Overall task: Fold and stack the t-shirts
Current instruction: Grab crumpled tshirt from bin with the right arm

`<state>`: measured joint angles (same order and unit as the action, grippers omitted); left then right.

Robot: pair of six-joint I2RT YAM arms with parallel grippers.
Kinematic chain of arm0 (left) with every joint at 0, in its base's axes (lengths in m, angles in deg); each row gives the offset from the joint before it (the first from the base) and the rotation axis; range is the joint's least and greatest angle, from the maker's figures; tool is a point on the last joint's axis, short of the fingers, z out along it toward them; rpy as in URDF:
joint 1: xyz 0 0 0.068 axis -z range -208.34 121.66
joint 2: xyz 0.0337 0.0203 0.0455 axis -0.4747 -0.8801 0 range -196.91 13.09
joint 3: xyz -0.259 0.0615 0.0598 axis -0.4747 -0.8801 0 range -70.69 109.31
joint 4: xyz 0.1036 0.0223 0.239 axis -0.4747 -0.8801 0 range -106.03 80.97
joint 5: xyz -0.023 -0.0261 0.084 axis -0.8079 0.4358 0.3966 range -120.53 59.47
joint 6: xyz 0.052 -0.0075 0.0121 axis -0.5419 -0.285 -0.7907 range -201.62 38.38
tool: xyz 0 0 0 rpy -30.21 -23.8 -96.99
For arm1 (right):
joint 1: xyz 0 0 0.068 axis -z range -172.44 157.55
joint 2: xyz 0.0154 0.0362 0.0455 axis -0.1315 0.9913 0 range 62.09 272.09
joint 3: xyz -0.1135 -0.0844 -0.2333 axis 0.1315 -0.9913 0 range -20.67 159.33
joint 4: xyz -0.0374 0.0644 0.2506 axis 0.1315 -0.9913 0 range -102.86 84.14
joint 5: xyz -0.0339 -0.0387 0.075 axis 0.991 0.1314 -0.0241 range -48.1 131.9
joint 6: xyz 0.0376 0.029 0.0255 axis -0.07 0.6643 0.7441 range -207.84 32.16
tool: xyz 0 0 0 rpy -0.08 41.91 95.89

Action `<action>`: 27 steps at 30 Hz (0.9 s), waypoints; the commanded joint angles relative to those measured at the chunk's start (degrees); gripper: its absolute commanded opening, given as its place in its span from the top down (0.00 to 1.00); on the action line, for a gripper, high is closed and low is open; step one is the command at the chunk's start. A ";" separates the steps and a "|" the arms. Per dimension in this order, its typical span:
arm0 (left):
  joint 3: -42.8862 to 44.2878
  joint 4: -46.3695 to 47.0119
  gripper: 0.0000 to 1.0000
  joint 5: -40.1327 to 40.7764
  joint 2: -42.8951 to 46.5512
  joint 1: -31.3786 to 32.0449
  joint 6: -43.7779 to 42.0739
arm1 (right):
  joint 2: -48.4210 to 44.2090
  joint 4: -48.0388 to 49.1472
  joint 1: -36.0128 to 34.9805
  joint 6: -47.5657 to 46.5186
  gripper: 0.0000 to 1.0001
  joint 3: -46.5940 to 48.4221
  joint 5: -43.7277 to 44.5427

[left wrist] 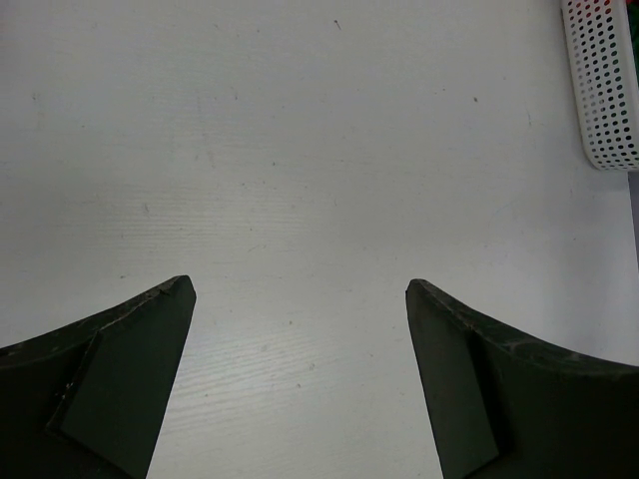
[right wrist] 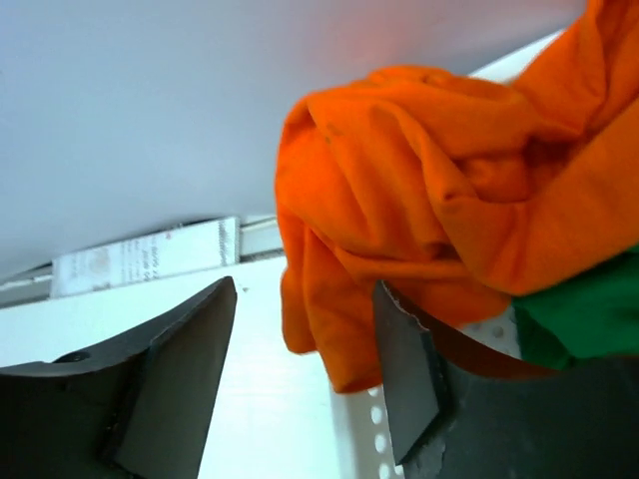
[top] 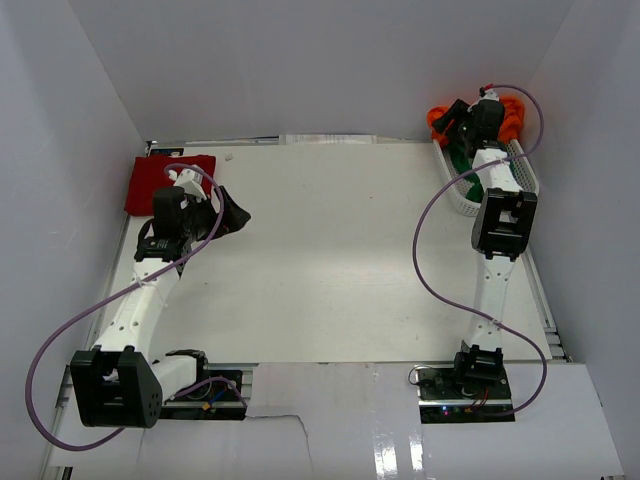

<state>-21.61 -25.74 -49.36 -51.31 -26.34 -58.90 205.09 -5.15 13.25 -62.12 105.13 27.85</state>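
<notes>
The left pincer hangs over the white table, at about 9 o'clock, and its two fingers are spread wide apart. The dark red shirt lies folded flat at 10 o'clock on the table, just behind that pincer. The right pincer is up at 2 o'clock, at the far end of the white basket. Its fingers are apart and are not pinching anything. The orange shirt hangs in a bunch over the basket's rim. A fold of it dangles between the fingers and touches the right one. The green shirt lies in the basket, under the orange one.
</notes>
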 commanded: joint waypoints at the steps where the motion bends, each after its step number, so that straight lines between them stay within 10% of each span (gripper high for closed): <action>1: -0.65 0.19 0.02 0.46 2.00 0.20 -1.01 | 2.72 3.15 0.02 2.23 0.37 3.05 -1.60; 13: -0.74 -0.17 0.02 0.99 2.09 0.20 -1.27 | 3.96 3.77 -0.16 4.44 0.10 2.62 -2.13; 15: -0.83 -0.08 0.02 0.90 2.09 0.11 -1.19 | 3.60 2.99 -0.16 3.47 0.17 2.69 -1.60; 17: -0.65 -0.17 0.02 0.81 1.91 0.20 -1.19 | 3.86 1.58 -0.16 2.85 0.53 3.57 -1.60; 19: -0.57 -0.17 0.02 0.72 1.74 0.20 -1.10 | 3.52 1.49 -0.16 2.76 0.69 2.97 -1.69; 27: -0.83 -0.17 0.02 0.81 2.09 0.20 -1.10 | 1.14 4.56 -0.16 3.90 0.58 -0.20 -2.48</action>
<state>-22.16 -25.81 -48.73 -50.96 -26.34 -59.36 209.79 -2.26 13.16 -60.44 105.83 26.54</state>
